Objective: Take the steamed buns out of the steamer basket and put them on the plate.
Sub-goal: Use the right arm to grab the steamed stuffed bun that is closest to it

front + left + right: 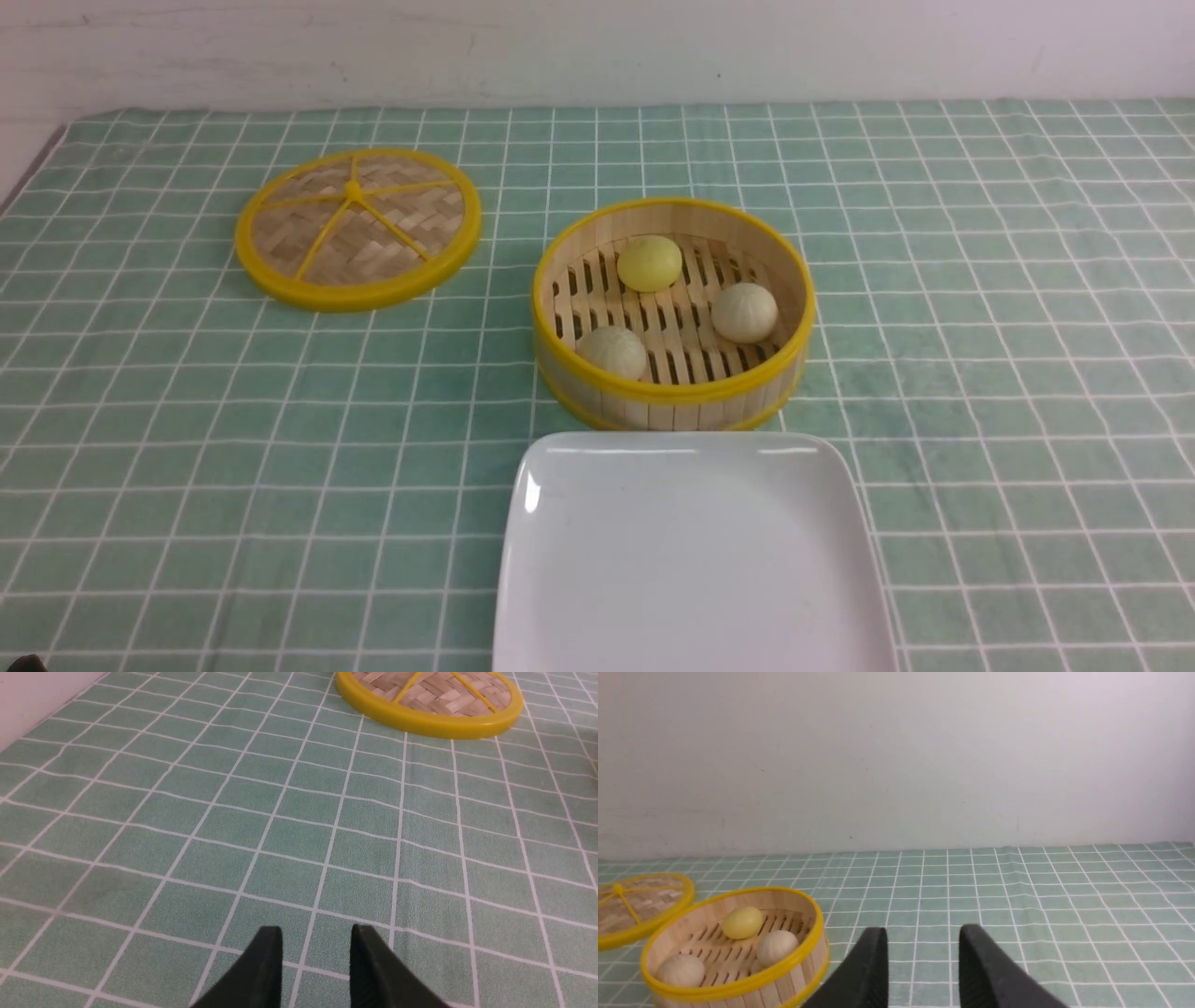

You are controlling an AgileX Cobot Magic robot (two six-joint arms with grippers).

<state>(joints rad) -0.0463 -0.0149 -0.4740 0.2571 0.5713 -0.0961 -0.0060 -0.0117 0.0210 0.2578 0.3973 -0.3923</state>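
The steamer basket (674,396) stands in the middle of the table with three steamed buns in it: a pale yellow one (650,262) at the back, a beige one (744,312) on the right and a beige one (613,352) at the front left. The white plate (691,560) lies bare just in front of the basket. Neither gripper shows in the front view. My left gripper (316,933) is open and empty over bare cloth. My right gripper (923,933) is open and empty, to the right of the basket (738,984) and apart from it.
The flat woven lid (358,227) with yellow spokes lies at the back left; it also shows in the left wrist view (430,700) and the right wrist view (640,905). A green checked cloth covers the table. A white wall runs behind.
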